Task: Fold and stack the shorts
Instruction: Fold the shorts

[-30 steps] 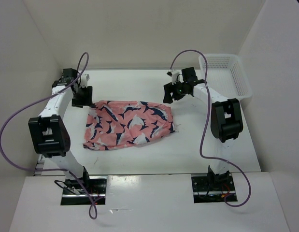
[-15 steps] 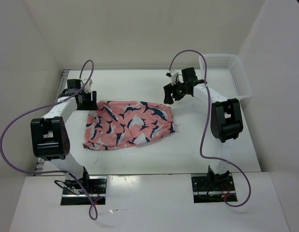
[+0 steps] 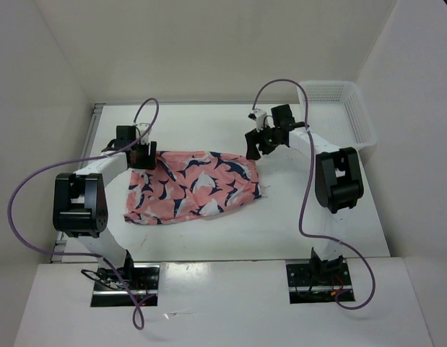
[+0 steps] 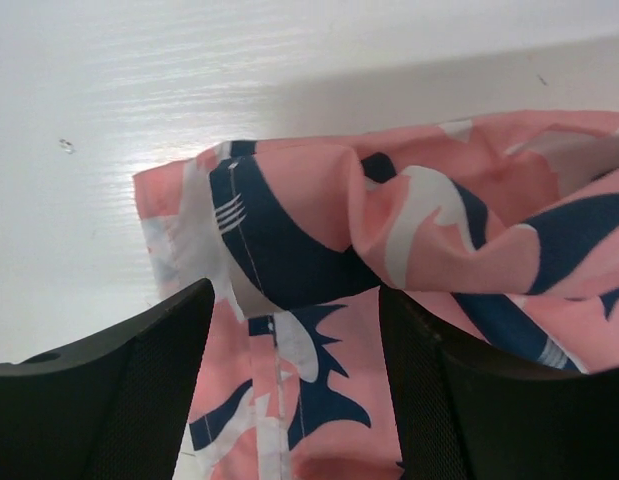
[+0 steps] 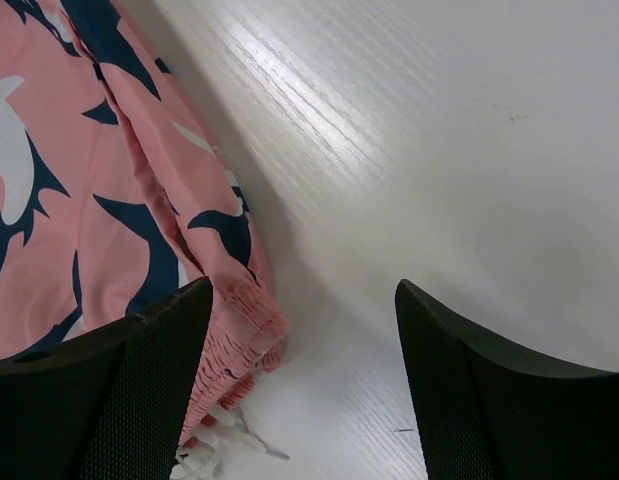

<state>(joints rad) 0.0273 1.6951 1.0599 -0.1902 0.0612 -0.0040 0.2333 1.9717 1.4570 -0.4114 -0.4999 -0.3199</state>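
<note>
The shorts (image 3: 191, 186) lie flat, left pincer (image 3: 145, 160) and right pincer (image 3: 253, 147) at far corners.

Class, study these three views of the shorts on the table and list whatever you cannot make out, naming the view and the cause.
Top view: the far left corner of the shorts lies under the left gripper; whether it touches the fabric cannot be told.
Left wrist view: the shorts run off the right and bottom edges.
Right wrist view: the white threads are partly cut off by the bottom edge and a finger.
</note>
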